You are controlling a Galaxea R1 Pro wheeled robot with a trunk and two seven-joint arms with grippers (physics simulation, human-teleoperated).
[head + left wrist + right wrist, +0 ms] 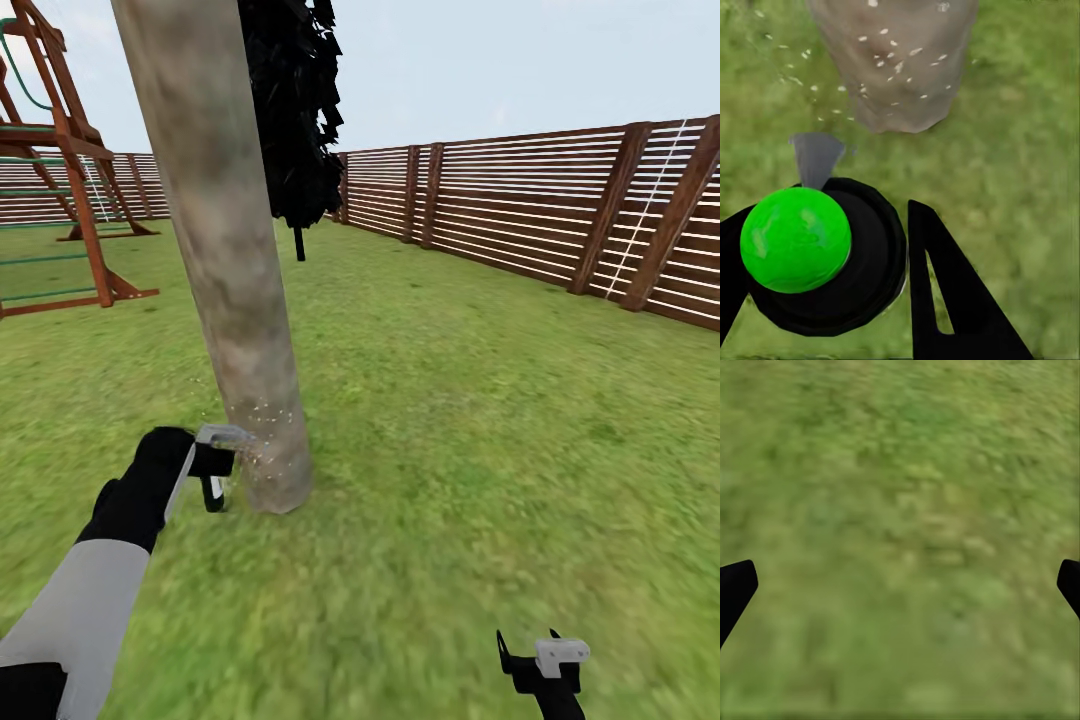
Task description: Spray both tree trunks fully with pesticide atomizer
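A thick mottled grey-brown tree trunk [230, 280] rises from the grass at centre left. Low beside its base, my left gripper [214, 468] is shut on the pesticide atomizer [213, 488]. In the left wrist view the atomizer [862, 277] is a black bottle with a bright green round top and a grey nozzle facing the trunk base [896, 75], held in the left gripper [840, 300]. White pesticide specks [262, 420] dot the lower trunk and the air around it [889, 64]. My right gripper [530, 650] hangs open over bare grass [900, 585].
A brown slatted fence [540, 215] runs along the right and the back. A wooden play frame [70, 170] stands at far left. A dark leafy crown on a thin stem [295, 120] is behind the trunk. Open lawn [470, 430] lies to the right.
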